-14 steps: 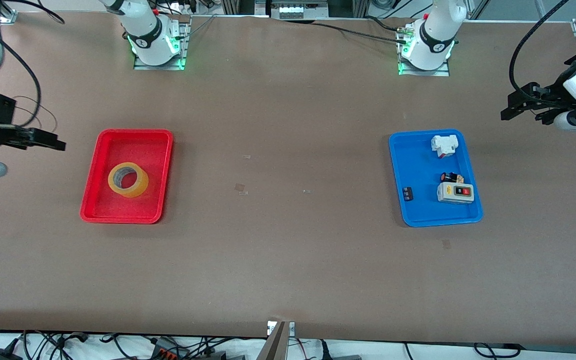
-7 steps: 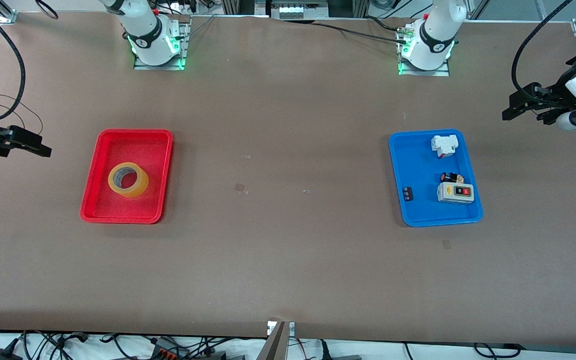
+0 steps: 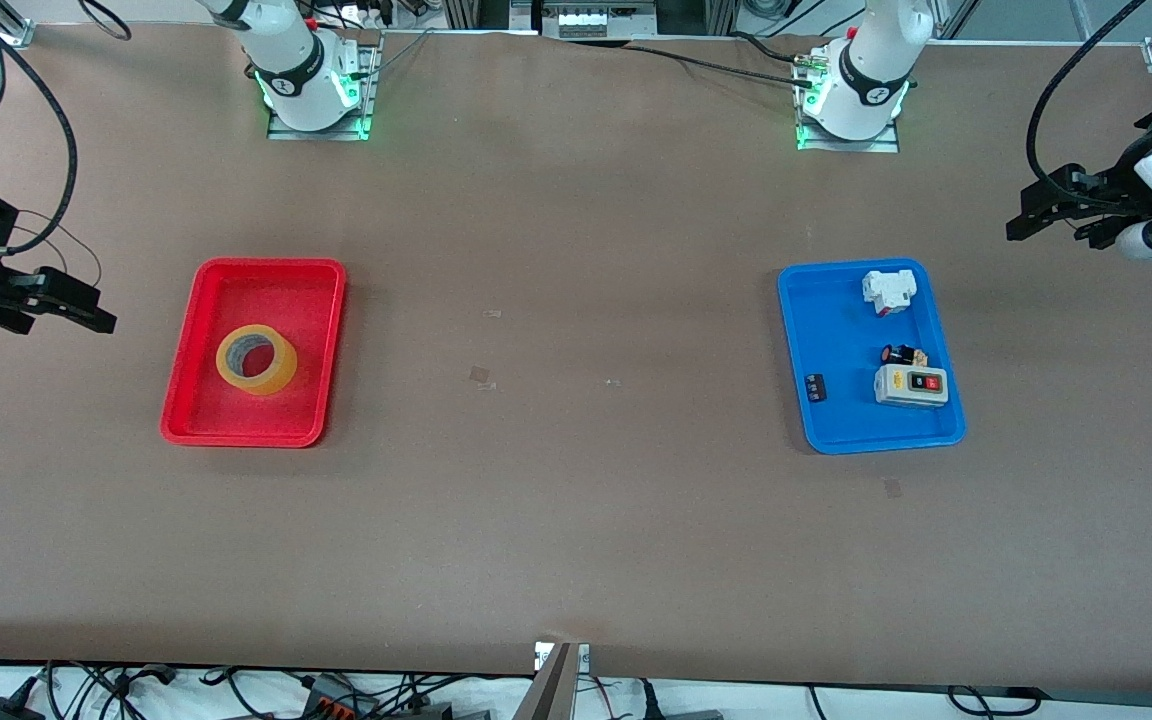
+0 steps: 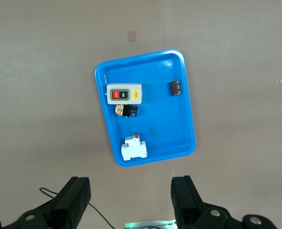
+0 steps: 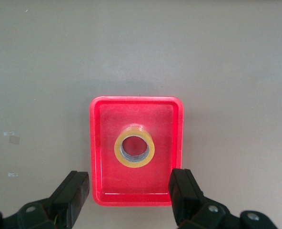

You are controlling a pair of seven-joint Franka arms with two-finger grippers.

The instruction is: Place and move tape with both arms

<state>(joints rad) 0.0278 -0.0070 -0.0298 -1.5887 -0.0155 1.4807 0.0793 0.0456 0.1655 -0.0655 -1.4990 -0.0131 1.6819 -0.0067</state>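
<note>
The yellow-tan tape roll (image 3: 256, 360) lies flat in the red tray (image 3: 198, 330) toward the right arm's end of the table; it also shows in the right wrist view (image 5: 134, 146) inside the tray (image 5: 176, 143). My right gripper (image 3: 71, 305) is open and empty, up in the air over the table's end beside the red tray. In its wrist view the gripper (image 5: 129, 202) shows its jaws spread wide. My left gripper (image 3: 1036, 205) is open and empty, high over the other end of the table; it shows in the left wrist view (image 4: 129, 202).
A blue tray (image 3: 836, 420) toward the left arm's end holds a grey switch box with red and black buttons (image 3: 911, 385), a white breaker (image 3: 888, 290), a small black-and-red part (image 3: 901, 354) and a small dark piece (image 3: 815, 387). The tray also shows in the left wrist view (image 4: 184, 124).
My right gripper swung away from the red tray toward the table's end, then came partway back and sits lower in the front view. The left gripper has barely moved. The tape has not moved.
</note>
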